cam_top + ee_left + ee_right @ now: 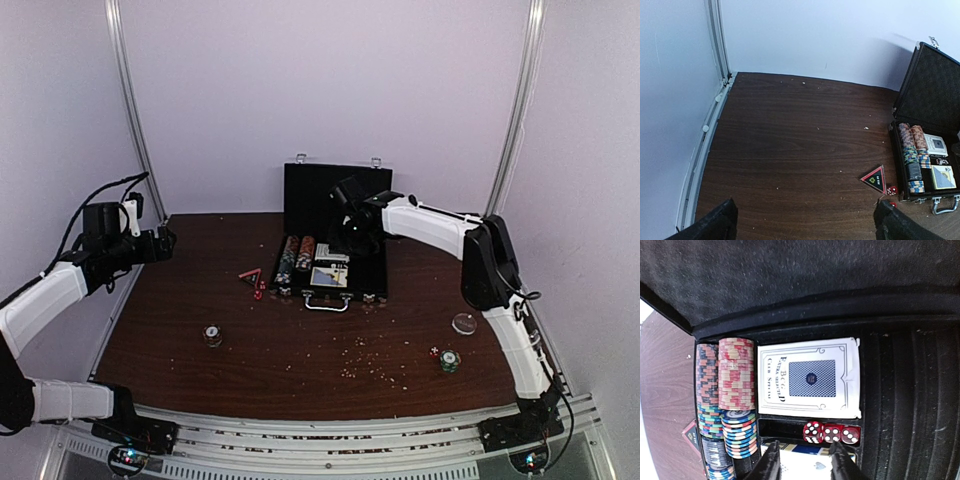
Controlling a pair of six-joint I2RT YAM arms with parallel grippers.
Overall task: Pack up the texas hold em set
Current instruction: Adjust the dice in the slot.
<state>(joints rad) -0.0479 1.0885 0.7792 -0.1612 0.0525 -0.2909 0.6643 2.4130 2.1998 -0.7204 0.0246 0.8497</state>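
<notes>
The black case is standing open on the tabletop, chips and a card deck lying inside. The right jaws are hanging over it. Red dice are lying just beside its left edge.

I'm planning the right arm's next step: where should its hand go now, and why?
Probably lower the right hand further into the case, to the dice and cards there: nothing shows between its fingers, three dice sit in their slot, and the jaws are closing just over those pieces.
</notes>
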